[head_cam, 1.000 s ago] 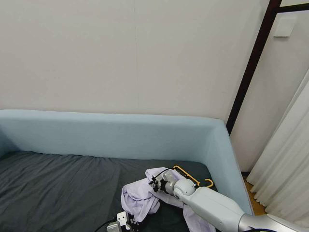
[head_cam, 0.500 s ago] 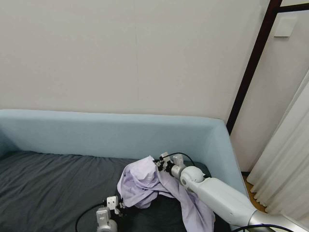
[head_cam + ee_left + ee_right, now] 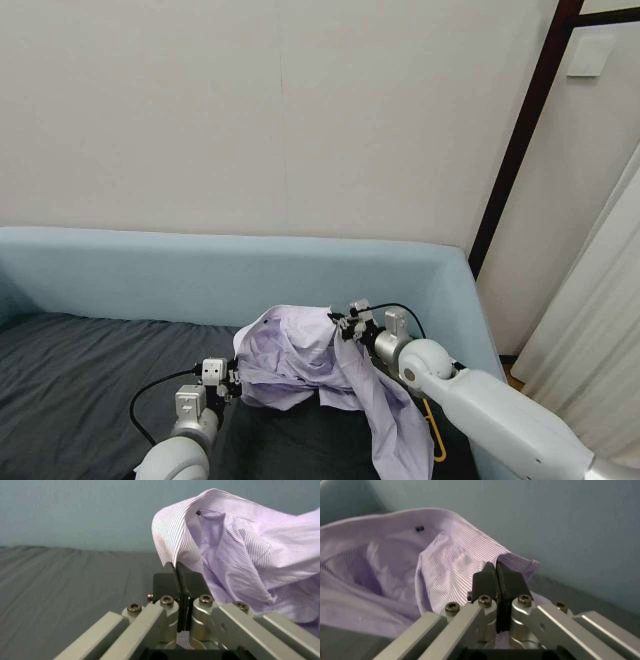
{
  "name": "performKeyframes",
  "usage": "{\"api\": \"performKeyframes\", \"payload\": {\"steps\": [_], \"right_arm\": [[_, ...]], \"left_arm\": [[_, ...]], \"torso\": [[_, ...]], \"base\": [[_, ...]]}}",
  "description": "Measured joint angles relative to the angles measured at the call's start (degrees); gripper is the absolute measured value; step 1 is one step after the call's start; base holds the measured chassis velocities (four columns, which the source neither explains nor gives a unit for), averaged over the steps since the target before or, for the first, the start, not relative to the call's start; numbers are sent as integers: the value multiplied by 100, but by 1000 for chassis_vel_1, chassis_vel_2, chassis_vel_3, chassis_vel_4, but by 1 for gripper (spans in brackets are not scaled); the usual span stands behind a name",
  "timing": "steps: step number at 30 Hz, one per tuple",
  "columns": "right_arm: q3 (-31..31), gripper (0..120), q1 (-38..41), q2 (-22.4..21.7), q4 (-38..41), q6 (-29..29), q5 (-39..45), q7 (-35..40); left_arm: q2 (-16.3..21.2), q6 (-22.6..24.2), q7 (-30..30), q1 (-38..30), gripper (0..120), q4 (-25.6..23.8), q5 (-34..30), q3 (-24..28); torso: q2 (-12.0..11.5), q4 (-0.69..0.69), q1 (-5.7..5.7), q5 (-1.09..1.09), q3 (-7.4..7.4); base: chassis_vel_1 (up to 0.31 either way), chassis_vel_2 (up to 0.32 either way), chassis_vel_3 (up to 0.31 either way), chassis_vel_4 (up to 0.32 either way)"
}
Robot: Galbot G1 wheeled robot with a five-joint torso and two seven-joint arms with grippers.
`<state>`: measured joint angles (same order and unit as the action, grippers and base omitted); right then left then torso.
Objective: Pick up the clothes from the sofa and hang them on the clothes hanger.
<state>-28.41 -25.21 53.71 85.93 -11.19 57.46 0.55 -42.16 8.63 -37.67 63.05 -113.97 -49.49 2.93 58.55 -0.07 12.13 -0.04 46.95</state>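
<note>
A lilac striped shirt (image 3: 300, 355) hangs bunched above the dark grey sofa seat (image 3: 80, 390), held up between both grippers. My left gripper (image 3: 233, 381) is shut on the shirt's lower left edge. In the left wrist view its fingertips (image 3: 176, 567) pinch a fold of the shirt (image 3: 240, 555). My right gripper (image 3: 341, 322) is shut on the shirt's upper right part, near the collar. The right wrist view shows it (image 3: 495, 568) clamped on the shirt fabric (image 3: 385, 562). A yellow hanger (image 3: 433, 428) lies on the seat under my right arm, partly hidden by hanging cloth.
The light blue sofa backrest (image 3: 150, 275) runs behind the shirt, and its right armrest (image 3: 462, 320) is close to my right arm. A dark door frame (image 3: 520, 150) and a white curtain (image 3: 600, 340) stand to the right. A black cable (image 3: 150, 400) loops beside my left arm.
Both arms have risen and lifted the shirt off the seat. The left gripper moved up and left, spreading the cloth. The hanger stays on the seat.
</note>
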Motion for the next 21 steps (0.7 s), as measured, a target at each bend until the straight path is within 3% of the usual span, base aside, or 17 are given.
{"api": "performKeyframes", "payload": {"steps": [7,21], "right_arm": [[-340,0,-300,-332,306,-345,204,-301],[-502,12,-413,-242,119,-424,312,-446]], "left_arm": [[-64,-7,23,322,0,-145,248,11],[-97,-117,79,566,0,-195,470,50]], "torso": [[0,-1,0,1,0],[0,1,0,0,0]], "base": [[0,0,0,0],[0,0,0,0]]}}
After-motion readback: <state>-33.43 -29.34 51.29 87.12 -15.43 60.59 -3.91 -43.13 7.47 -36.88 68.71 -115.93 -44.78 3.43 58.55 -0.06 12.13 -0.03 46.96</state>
